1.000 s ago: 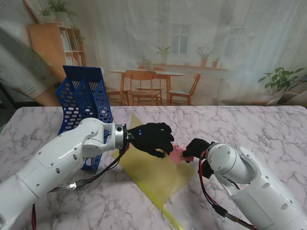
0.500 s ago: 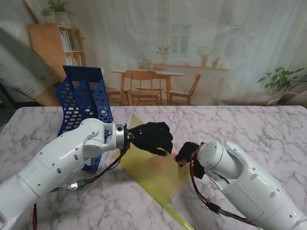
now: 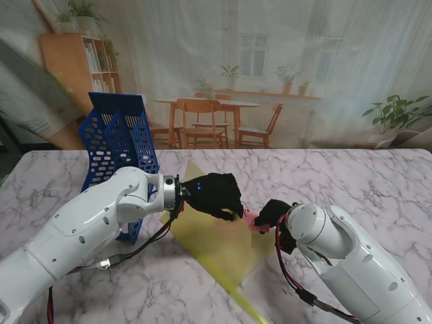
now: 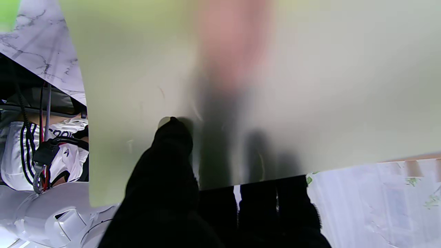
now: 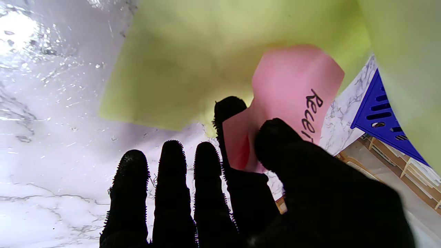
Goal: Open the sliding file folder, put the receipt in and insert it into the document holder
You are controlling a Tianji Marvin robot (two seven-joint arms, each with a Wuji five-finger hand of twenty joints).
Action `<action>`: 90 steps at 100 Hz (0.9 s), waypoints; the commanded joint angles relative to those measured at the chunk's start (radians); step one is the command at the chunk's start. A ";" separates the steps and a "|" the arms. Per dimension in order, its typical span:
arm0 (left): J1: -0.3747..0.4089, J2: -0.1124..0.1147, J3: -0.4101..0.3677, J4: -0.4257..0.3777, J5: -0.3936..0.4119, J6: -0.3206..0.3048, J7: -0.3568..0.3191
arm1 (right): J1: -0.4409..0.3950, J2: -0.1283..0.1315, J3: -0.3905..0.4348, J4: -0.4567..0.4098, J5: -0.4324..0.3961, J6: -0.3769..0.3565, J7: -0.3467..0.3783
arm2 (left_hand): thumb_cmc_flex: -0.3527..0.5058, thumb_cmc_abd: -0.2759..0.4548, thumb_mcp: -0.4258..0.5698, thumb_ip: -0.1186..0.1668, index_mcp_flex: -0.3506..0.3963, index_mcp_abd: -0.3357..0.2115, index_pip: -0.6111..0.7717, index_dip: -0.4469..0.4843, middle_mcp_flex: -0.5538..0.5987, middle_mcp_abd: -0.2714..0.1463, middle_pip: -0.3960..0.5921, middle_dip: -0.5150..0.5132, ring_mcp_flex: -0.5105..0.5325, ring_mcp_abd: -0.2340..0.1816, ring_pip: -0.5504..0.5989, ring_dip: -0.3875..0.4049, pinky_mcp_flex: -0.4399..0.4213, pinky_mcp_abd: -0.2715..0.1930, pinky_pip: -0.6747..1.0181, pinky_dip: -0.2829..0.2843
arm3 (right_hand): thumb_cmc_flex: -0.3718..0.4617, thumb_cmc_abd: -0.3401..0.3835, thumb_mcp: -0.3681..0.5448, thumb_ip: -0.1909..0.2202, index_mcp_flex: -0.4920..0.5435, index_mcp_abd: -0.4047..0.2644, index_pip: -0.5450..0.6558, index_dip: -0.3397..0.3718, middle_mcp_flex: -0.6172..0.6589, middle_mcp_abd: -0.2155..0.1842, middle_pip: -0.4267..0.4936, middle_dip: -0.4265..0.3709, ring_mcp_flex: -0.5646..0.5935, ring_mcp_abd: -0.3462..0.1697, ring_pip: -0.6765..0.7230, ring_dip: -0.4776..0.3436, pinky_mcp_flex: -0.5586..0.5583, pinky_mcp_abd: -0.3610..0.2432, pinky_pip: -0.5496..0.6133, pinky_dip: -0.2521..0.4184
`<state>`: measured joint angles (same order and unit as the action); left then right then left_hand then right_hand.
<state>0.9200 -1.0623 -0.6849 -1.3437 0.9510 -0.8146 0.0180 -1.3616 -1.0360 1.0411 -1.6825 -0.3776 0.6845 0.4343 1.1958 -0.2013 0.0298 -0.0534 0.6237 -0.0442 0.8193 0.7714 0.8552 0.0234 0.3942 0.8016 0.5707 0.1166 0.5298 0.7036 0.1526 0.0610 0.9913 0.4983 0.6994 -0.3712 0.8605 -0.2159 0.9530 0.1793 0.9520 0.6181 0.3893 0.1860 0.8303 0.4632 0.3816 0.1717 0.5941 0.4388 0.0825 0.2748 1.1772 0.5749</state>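
Since half a second ago the right hand (image 3: 273, 213) has drawn back a little toward the right, away from the middle of the yellow folder (image 3: 226, 250), and the pink receipt (image 3: 251, 217) shows again at the folder's right edge; a second ago the hand sat about where it is now. The left hand (image 3: 214, 194) has hardly shifted.

From the stand's view the folder lies on the marble table (image 3: 351, 175), its far corner lifted under the left hand. That hand is closed on the folder's upper sheet: in the left wrist view the thumb (image 4: 172, 144) presses one face of the translucent sheet (image 4: 310, 86) while the other fingers show as dark shadows through it on the other face.

The right hand pinches the receipt (image 5: 293, 89) between thumb (image 5: 279, 141) and forefinger (image 5: 229, 106); its other three fingers are stretched out and hold nothing. The right wrist view shows the receipt's free end reaching into the gap between the two yellow sheets (image 5: 193, 62), with handwriting on the paper partly visible.

At the table's left, farther from me, the blue document holder (image 3: 118, 138) stands beside the left arm, well apart from the receipt.
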 commanded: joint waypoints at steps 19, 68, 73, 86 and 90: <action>-0.037 -0.018 0.039 -0.006 -0.111 0.010 -0.072 | -0.025 -0.001 0.023 -0.012 -0.005 -0.016 -0.004 | 0.095 0.074 0.234 0.002 0.056 -0.033 0.164 0.113 0.002 0.085 0.069 0.021 0.211 0.098 0.101 0.034 0.173 0.094 0.172 0.077 | 0.049 0.022 0.004 0.002 0.012 -0.021 0.022 0.013 0.014 0.009 0.039 0.009 0.022 0.005 0.046 0.005 0.006 -0.015 0.028 0.008; -0.052 -0.028 0.080 0.026 -0.154 0.035 -0.078 | -0.050 -0.005 0.049 -0.019 -0.006 -0.027 -0.016 | 0.095 0.092 0.216 0.002 0.057 -0.027 0.167 0.127 -0.019 0.065 0.092 -0.016 0.481 0.081 0.542 0.141 0.661 0.057 0.688 0.073 | 0.057 0.030 -0.016 0.004 -0.001 -0.031 0.022 0.010 0.013 0.013 0.037 0.008 0.020 0.006 0.045 0.005 0.007 -0.009 0.029 0.003; -0.051 -0.027 0.078 0.027 -0.145 0.034 -0.073 | -0.049 -0.004 0.048 -0.018 -0.006 -0.028 -0.013 | 0.095 0.088 0.218 0.003 0.055 -0.027 0.164 0.121 -0.015 0.053 0.086 -0.020 0.372 0.081 0.425 0.103 0.528 0.086 0.575 0.034 | 0.054 0.034 -0.020 0.004 -0.004 -0.032 0.022 0.009 0.011 0.010 0.036 0.008 0.020 0.005 0.044 0.005 0.007 -0.009 0.029 0.002; -0.046 -0.020 0.072 0.017 -0.140 0.033 -0.090 | -0.051 -0.005 0.049 -0.019 -0.004 -0.025 -0.018 | 0.095 0.076 0.233 0.005 0.066 -0.034 0.170 0.112 0.000 0.007 0.064 -0.034 0.221 0.046 0.164 0.028 0.216 0.126 0.260 0.026 | 0.057 0.034 -0.025 0.005 -0.006 -0.034 0.023 0.009 0.011 0.012 0.036 0.008 0.020 0.006 0.044 0.005 0.007 -0.009 0.029 0.001; -0.044 -0.018 0.070 0.014 -0.146 0.035 -0.099 | -0.051 -0.006 0.048 -0.018 -0.004 -0.024 -0.021 | 0.095 0.072 0.257 0.005 0.060 -0.033 0.164 0.109 -0.008 -0.012 0.061 -0.028 0.206 0.037 0.141 0.022 0.186 0.119 0.236 0.026 | 0.058 0.034 -0.026 0.005 -0.007 -0.034 0.024 0.009 0.011 0.014 0.036 0.008 0.021 0.006 0.045 0.005 0.009 -0.008 0.030 0.001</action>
<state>0.8745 -1.0857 -0.6132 -1.3207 0.8365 -0.7830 -0.0390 -1.4077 -1.0381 1.0890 -1.6997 -0.3821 0.6551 0.4182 1.1942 -0.2021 0.1057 -0.0949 0.6229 0.0149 0.8192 0.8230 0.8577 0.0464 0.4725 0.7779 0.8051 0.1714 0.7179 0.7411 0.3934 0.1732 1.2701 0.5327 0.7100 -0.3700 0.8340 -0.2159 0.9503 0.1793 0.9520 0.6181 0.3893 0.1870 0.8304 0.4632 0.3816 0.1719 0.5943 0.4389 0.0846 0.2748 1.1776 0.5749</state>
